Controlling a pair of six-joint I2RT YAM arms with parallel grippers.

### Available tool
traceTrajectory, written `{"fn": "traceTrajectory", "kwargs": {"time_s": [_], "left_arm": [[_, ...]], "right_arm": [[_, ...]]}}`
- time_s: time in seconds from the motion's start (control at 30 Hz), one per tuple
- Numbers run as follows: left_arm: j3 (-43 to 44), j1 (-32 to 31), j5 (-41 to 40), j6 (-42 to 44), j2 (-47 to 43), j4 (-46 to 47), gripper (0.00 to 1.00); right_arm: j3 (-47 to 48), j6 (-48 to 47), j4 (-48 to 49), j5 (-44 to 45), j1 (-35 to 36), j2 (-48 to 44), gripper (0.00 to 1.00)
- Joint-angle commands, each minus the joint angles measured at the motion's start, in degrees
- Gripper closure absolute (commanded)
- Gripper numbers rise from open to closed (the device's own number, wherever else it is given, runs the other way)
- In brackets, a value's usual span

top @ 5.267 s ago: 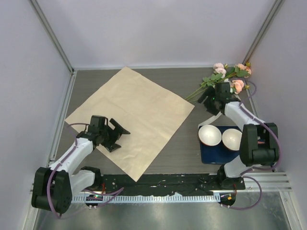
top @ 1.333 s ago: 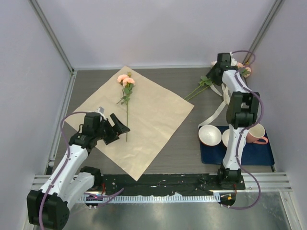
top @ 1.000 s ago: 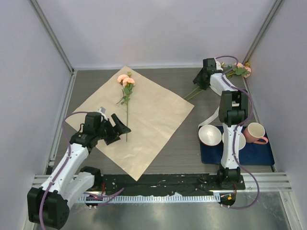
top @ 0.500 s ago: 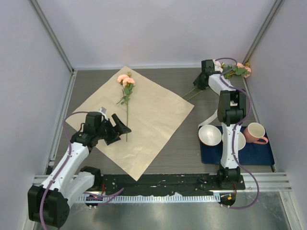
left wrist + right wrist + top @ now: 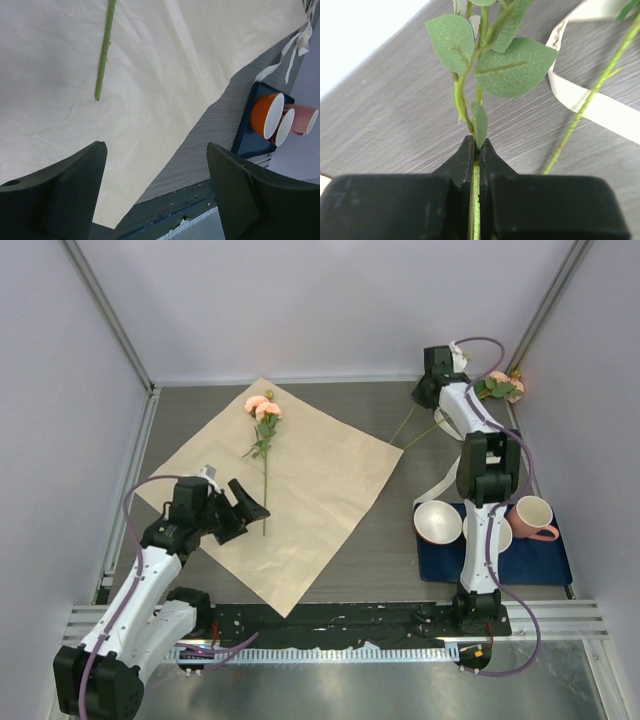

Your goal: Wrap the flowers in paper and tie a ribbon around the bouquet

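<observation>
Grey wood-grain counter [image 5: 395, 530], white walls round it. Big tan paper [image 5: 310, 510] lies flat left-centre w/ a single flower [image 5: 263, 408] on it, blooms toward far edge. Dark blue tray [image 5: 545, 565] near right: bowls [image 5: 437, 522] + pink mug [image 5: 535, 517]. Left gripper [image 5: 245, 508] spread wide over paper, beside stem end. Right gripper [image 5: 476, 145] at far right, clenched on a leafy stem [image 5: 510, 67]. Other flowers [image 5: 503, 386] in far-right corner. Cream ribbon [image 5: 437, 483] btw them and tray.
</observation>
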Motion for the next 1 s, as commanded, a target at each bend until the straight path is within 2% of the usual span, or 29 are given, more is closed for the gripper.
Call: {"fn": "traceTrajectory", "kwargs": {"time_s": [0.0, 0.1, 0.2, 0.4, 0.47, 0.5, 0.57, 0.67, 0.87, 0.97], "left_arm": [[3.22, -0.21, -8.13, -2.06, -2.05, -5.67, 0.14], [1.99, -0.21, -12.89, -4.96, -2.57, -6.92, 0.14], [-0.03, -0.3, -13.6, -7.34, -2.23, -5.78, 0.16], [-2.05, -0.21, -15.71, -9.45, -0.38, -7.0, 0.17], [-2.41, -0.21, -15.97, -9.8, -0.29, -7.44, 0.18], [-2.49, -0.21, -16.32, -10.15, -0.29, -7.7, 0.19], [-2.93, -0.21, -17.55, -10.94, -0.47, -8.41, 0.19], [-3.72, -0.21, -16.86, -11.65, -0.38, -7.19, 0.2], [-4.52, -0.21, -13.6, -10.16, 4.1, -4.46, 0.2], [-5.22, -0.21, -12.73, -9.37, 5.68, -2.44, 0.25]], "right_arm": [[1.98, -8.74, 3.91, 7.99, 2.32, -18.92, 1.0], [1.37, -15.86, 4.45, 11.42, 7.14, -23.34, 1.0], [0.84, -20.95, 3.75, 14.66, 14.17, -26.86, 1.0], [0.14, -20.71, 0.23, 16.52, 28.74, -28.36, 1.0], [0.22, -16.78, -1.69, 13.03, 30.97, -26.96, 1.0], [0.31, -13.62, -2.49, 7.35, 32.45, -26.26, 1.0], [-0.3, -7.2, -2.67, 2.48, 34.04, -23.89, 1.0], [-4.51, 0.01, 2.05, -2.18, 37.12, -22.21, 1.0], [-5.14, 3.63, 6.37, -6.5, 40.46, -13.34, 1.0], [-6.27, 4.51, 9.18, -7.64, 41.34, -9.82, 1.0]]}}
